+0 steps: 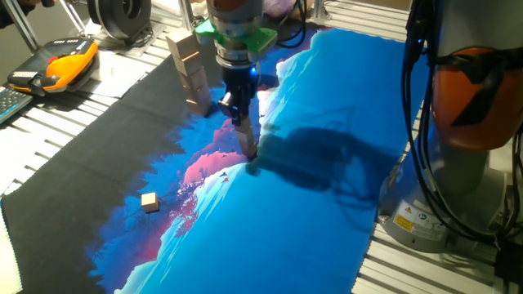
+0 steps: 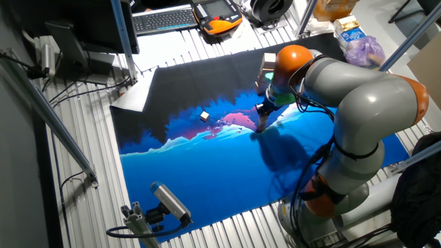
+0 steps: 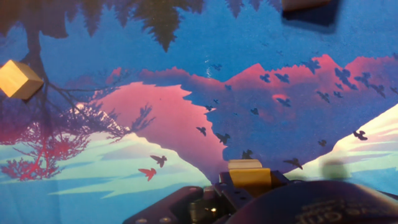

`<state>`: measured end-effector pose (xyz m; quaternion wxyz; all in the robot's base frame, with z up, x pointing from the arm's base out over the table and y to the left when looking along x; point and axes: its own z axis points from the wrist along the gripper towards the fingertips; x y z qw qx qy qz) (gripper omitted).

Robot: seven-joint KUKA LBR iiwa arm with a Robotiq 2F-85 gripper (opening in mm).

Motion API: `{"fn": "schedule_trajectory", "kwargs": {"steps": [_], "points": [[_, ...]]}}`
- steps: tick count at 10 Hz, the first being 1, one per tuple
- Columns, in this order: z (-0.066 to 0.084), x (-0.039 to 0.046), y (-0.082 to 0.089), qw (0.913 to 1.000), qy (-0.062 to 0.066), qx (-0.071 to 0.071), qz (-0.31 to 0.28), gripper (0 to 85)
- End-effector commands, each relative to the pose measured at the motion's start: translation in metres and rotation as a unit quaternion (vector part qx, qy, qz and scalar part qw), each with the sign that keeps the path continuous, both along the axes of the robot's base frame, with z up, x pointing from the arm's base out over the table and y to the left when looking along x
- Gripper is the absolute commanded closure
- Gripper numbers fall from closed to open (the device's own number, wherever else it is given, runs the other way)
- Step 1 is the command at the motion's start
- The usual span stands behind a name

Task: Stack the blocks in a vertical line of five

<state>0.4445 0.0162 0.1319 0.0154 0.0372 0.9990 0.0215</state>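
Block point(image 3: 245, 172) between the jaws — another block point(image 1: 149, 202) well apart.

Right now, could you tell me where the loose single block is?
The loose block lies alone on the mat's dark-blue part, left of the claw in one fixed view, well apart from the stack.

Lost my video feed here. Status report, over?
Gripper above the mat, shut on a small block. Stack stands behind, four high. One loose block lies apart. Path clear.
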Motion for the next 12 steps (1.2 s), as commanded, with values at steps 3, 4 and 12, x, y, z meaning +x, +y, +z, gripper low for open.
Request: {"fn": "schedule_trajectory", "kwargs": {"steps": [3, 4, 12], "points": [[0.000, -0.0002, 0.000, 1.0000, 0.000, -0.001, -0.008, 34.0], [0.000, -0.0002, 0.000, 0.9999, 0.000, -0.001, -0.010, 34.0], [0.047, 0.0072, 0.042, 0.9988, 0.021, -0.008, -0.043, 51.0]]}}
